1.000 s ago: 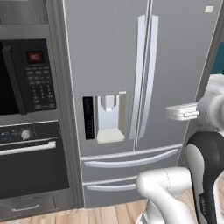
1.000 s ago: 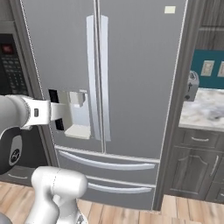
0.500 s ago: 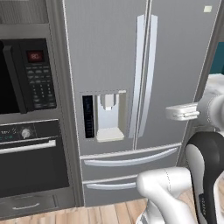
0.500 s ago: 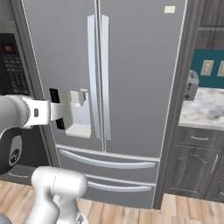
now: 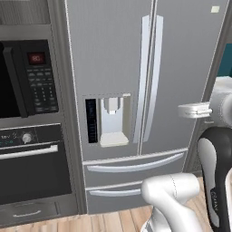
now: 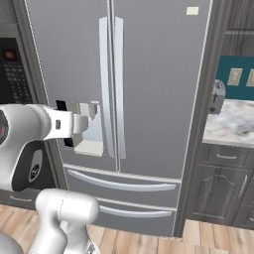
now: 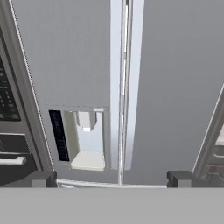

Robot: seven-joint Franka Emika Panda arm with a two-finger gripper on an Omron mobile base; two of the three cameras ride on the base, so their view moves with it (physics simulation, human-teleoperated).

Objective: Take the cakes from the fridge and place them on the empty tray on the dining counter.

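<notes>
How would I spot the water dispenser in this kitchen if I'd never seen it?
Find the tall grey steel fridge beside the black microwave. On its left door, just left of the two long vertical handles, sits the water dispenser: a pale recessed niche with a black strip at its left, the only cut-out in the flat doors.

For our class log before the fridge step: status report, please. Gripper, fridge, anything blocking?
Gripper open, empty, short of the fridge. Both doors shut, handles dead ahead. Cakes behind doors, unseen. Nothing between gripper and handles.
</notes>
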